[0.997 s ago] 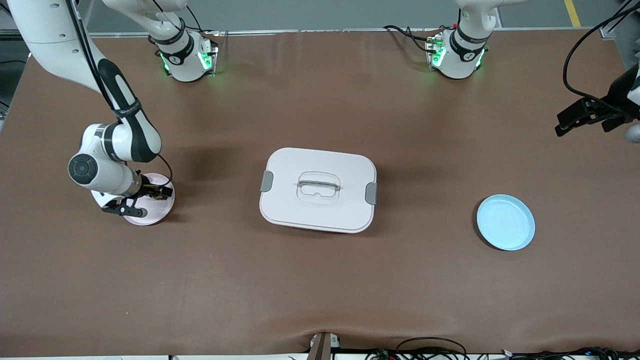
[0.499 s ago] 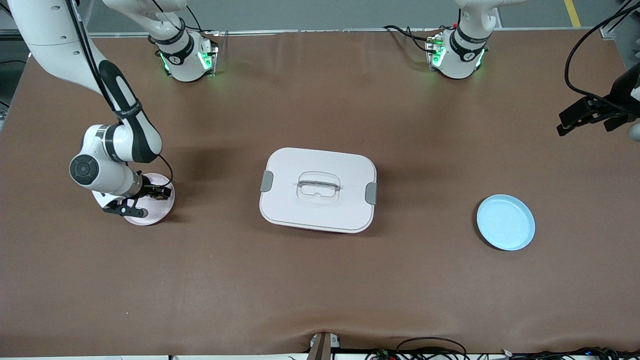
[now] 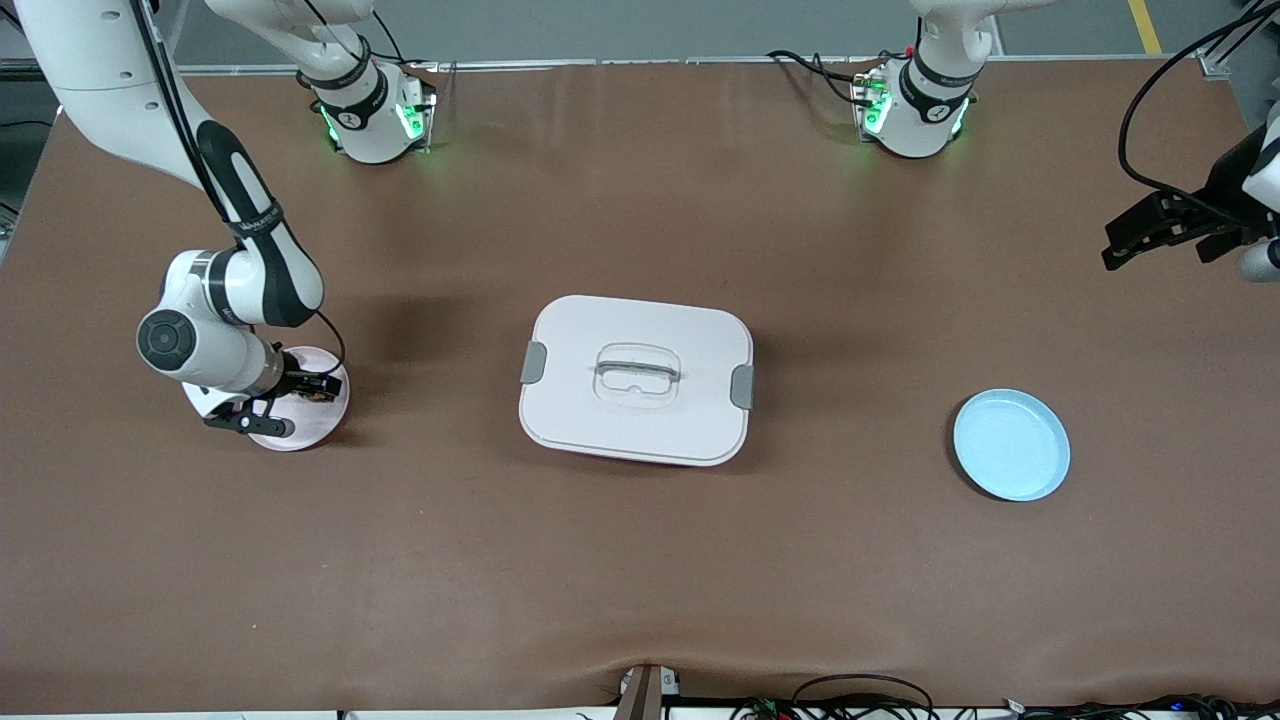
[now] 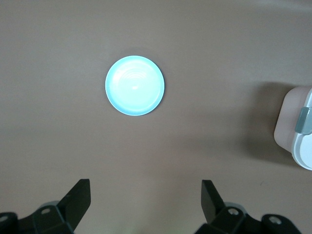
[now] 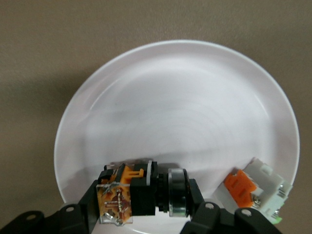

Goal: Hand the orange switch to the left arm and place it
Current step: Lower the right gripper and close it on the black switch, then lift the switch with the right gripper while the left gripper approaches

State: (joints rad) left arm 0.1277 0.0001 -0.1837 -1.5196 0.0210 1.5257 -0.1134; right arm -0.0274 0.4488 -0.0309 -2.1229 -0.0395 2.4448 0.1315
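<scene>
The orange switch [image 5: 141, 192], black with an orange and clear end, lies on a pale round plate [image 3: 310, 432] toward the right arm's end of the table. My right gripper [image 3: 283, 404] is down on that plate; in the right wrist view [image 5: 145, 204] its fingers [image 5: 90, 200] press against both ends of the switch. The white box [image 3: 636, 378] with grey latches stands mid-table. My left gripper [image 3: 1150, 232] hangs open and empty in the air at the left arm's end of the table, and in the left wrist view [image 4: 145, 187] only bare table shows between its fingers.
A small white part with an orange end [image 5: 251, 187] lies on the same plate [image 5: 180, 112] beside the switch. A light blue plate [image 3: 1011, 445] sits toward the left arm's end and also shows in the left wrist view [image 4: 135, 86], along with a corner of the box [image 4: 297, 129].
My left gripper has drifted slightly in the air at the table's end. My right gripper has stayed on the plate around the switch.
</scene>
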